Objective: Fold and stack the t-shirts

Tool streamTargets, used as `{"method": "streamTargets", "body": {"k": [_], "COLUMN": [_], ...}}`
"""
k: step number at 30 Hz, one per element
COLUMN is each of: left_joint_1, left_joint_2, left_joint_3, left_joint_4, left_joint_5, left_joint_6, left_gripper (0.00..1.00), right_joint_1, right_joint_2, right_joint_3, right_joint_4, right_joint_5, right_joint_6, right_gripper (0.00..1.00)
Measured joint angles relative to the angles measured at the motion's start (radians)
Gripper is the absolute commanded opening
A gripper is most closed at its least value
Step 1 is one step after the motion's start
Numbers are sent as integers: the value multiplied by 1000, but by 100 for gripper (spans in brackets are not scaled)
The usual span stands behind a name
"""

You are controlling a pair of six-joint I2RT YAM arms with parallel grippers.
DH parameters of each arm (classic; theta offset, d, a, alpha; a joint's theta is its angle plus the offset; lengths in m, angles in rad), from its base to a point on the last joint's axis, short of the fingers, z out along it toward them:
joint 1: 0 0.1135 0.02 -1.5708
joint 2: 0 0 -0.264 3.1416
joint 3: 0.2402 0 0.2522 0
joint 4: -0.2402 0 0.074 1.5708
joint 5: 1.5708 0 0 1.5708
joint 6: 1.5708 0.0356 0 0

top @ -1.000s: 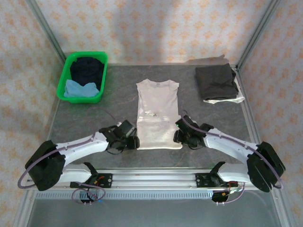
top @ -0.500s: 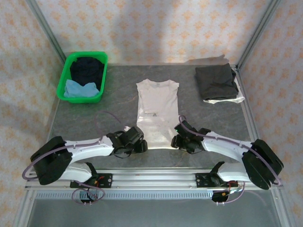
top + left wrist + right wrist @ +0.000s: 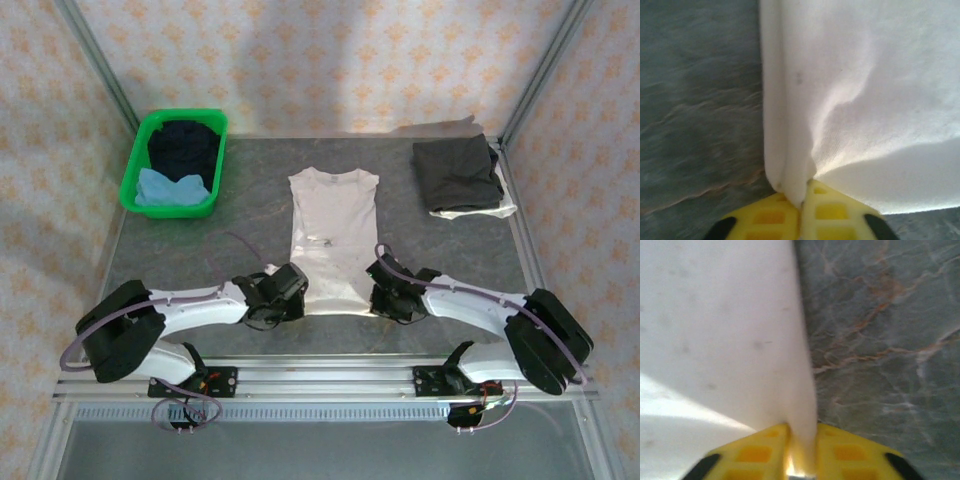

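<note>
your left gripper (image 3: 801, 199) and right gripper (image 3: 801, 442) pinch the near hem corners of the off-white cloth t-shirt (image 3: 332, 215) lying lengthwise ahead.

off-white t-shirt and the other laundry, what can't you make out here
Top view, off-white t-shirt: near corners covered by left gripper and right gripper; its print too small to read.
Top view, green basket: how many cloths, they lie piled over each other.
Top view, pale cloth under dark grey t-shirt: mostly covered, kind unknown.
</note>
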Motion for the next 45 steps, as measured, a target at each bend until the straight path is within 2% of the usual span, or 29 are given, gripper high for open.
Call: {"method": "streamTargets", "body": {"k": [1,7,12,16,22,28,34,40,41,43,45], "left_joint_1": [0,26,119,208,359,478,557,612,620,634,647], "left_joint_2": [0,-58,-117,-74,149,438,688,977,1022,1091,1154], "left_joint_3": [5,53,161,336,676,1013,1312,1662,1706,1765,1813], "left_joint_4": [1,-37,-107,-183,-220,-283,-359,-453,-463,-481,-501], "left_joint_5": [0,-1,-1,0,72,156,232,285,295,310,322], "left_joint_6": [3,25,77,153,296,399,436,441,440,437,430], "left_gripper": [0,0,0,0,0,0,0,1,4,3,14], "right_joint_1": [0,0,-23,-99,-249,-356,-408,-436,-441,-450,-460], "right_joint_2": [9,-10,-27,21,225,504,794,1120,1178,1257,1299], "right_joint_3": [15,111,288,473,746,1048,1442,1910,1986,2074,2088], "right_joint_4": [2,-53,-133,-171,-173,-203,-292,-419,-437,-462,-475], "right_joint_5": [-1,38,107,139,150,88,10,-56,-69,-90,-104], "right_joint_6": [-6,-15,-53,-108,-199,-266,-312,-335,-337,-338,-337], "right_gripper": [0,0,0,0,0,0,0,0,1,1,4]}}
